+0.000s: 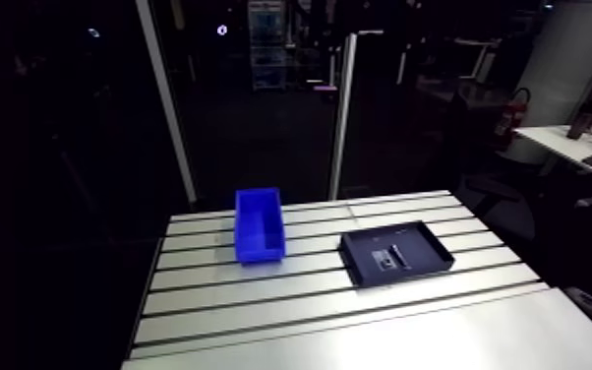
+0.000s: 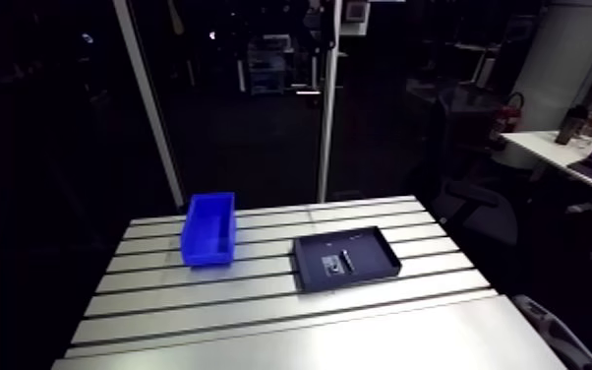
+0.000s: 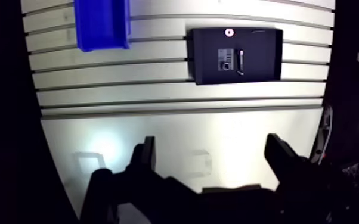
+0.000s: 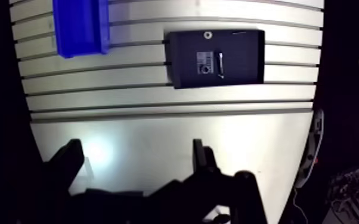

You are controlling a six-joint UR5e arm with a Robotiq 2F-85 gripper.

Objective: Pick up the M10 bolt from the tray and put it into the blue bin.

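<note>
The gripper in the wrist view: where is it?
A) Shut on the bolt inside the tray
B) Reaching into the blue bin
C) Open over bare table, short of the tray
C: the gripper has its fingers apart with nothing between them over the bare table, while the tray and the blue bin lie ahead of it.

The tool (image 3: 212,143) is all black — two blocky, flat-sided fingers (image 3: 146,161), one at 9 o'clock and one at 3 o'clock of its middle, on thick angular links
</note>
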